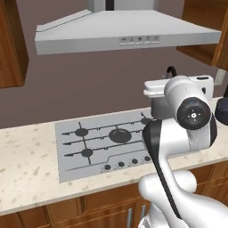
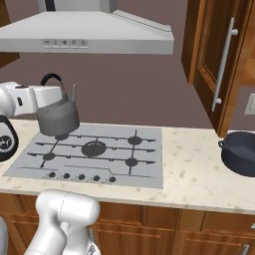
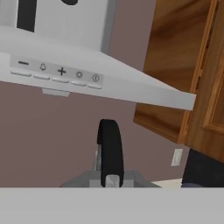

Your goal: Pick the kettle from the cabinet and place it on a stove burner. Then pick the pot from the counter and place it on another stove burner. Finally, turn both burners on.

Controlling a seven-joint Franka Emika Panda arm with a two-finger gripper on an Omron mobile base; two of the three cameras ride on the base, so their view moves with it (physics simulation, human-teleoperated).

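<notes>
The small grey kettle (image 2: 59, 115) hangs by its black arched handle (image 3: 109, 151) from my gripper (image 2: 52, 94), which is shut on it. The kettle is up in the air, well above the silver cooktop (image 2: 149, 167). In the left base view my arm hides most of the kettle (image 1: 158, 107). The dark blue-grey pot (image 2: 241, 152) stands on the beige counter (image 2: 199, 174) to the right of the cooktop, also seen at the right edge as the pot (image 1: 221, 111). The wooden cabinet (image 2: 206, 45) with its long silver handle (image 2: 222, 64) is up on the right.
A grey range hood (image 2: 89, 32) hangs above the cooktop. Small dark knobs (image 2: 79, 177) line the cooktop's front edge. The burners (image 2: 93, 148) lie bare. A wall outlet (image 2: 250, 103) sits behind the pot. Low brown cupboards (image 2: 164, 224) run under the counter.
</notes>
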